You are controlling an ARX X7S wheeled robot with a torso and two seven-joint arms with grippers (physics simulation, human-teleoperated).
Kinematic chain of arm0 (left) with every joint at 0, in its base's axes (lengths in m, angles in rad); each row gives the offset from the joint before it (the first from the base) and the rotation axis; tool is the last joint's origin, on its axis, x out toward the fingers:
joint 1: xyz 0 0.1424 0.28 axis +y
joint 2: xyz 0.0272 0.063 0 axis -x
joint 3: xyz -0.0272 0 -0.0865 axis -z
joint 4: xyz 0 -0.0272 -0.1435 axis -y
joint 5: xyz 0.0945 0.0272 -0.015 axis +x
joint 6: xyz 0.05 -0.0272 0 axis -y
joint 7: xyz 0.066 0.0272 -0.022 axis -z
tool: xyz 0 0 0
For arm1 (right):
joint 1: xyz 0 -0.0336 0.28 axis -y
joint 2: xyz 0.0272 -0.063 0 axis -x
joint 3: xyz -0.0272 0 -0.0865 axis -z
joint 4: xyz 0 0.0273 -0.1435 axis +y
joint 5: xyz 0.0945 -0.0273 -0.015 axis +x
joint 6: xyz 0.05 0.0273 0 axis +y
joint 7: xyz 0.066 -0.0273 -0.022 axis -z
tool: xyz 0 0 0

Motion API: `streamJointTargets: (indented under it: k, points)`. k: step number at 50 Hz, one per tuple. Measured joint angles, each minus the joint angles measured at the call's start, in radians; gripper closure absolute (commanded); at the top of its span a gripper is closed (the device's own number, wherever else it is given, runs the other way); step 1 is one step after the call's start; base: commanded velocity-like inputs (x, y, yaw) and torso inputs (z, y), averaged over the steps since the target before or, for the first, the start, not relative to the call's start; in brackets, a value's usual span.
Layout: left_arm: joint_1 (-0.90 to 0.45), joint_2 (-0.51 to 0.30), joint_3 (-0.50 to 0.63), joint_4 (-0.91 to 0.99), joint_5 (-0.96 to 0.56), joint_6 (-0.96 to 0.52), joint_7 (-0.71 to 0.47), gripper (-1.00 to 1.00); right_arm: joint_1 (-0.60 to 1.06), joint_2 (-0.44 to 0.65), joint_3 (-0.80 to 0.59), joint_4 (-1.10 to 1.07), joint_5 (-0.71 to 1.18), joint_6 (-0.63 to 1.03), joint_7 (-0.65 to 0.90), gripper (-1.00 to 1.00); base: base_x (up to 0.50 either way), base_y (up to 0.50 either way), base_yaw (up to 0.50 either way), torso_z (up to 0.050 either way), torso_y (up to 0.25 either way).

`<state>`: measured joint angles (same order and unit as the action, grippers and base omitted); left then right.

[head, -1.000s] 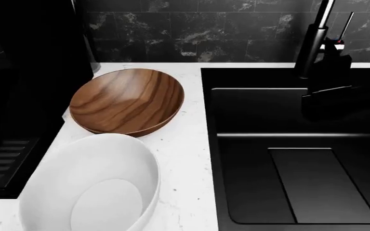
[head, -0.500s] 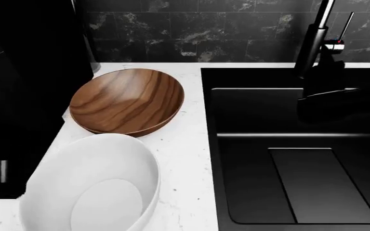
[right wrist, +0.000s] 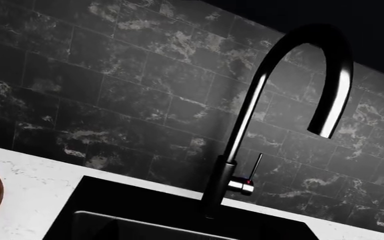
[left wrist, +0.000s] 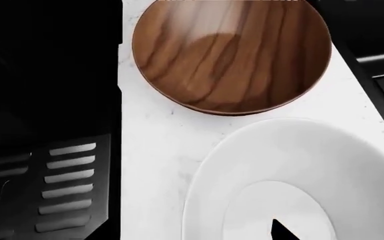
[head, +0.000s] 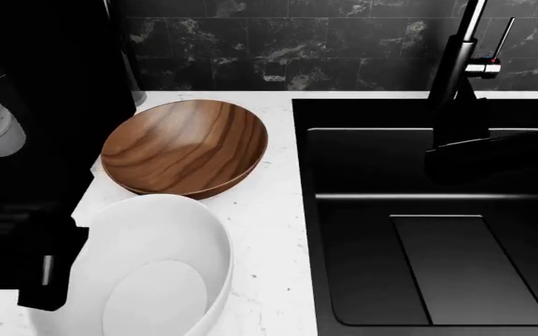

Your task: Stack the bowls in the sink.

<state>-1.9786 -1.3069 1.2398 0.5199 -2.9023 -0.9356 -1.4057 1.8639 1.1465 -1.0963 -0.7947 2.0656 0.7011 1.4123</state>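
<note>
— Bowls? Both on white tabletop (head: 269, 231), outside black sink (head: 437, 266): wooden bowl (head: 185, 147) behind, white bowl (head: 143, 273) in front.

— Nearer arm? Left claw (head: 50, 280), at white bowl's near-left rim; opening impossible to tell. Right claw unseen.

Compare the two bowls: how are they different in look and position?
The brown bowl is wood with streaky grain; the white bowl is plain and glossy. The brown bowl sits farther back on the counter; the white bowl is nearer the robot, partly cut off by the head view's edge. Both are round, upright and outside the sink.
</note>
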Motion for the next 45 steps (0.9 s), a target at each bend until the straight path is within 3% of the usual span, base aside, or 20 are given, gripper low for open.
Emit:
streamJointTargets:
  k: [25,45]
  points:
    - [0.132,-0.006,0.068,-0.01,0.137,0.014,0.095,-1.0,-0.043,-0.004,-0.009,-0.003,-0.042,-0.018,-0.016,-1.0,0.0,0.0,0.0,0.0,0.0]
    - [0.218,0.041,0.114,-0.006,0.233,0.022,0.136,-1.0,-0.06,-0.001,-0.009,-0.008,-0.058,-0.027,-0.023,-1.0,0.0,0.0,0.0,0.0,0.0]
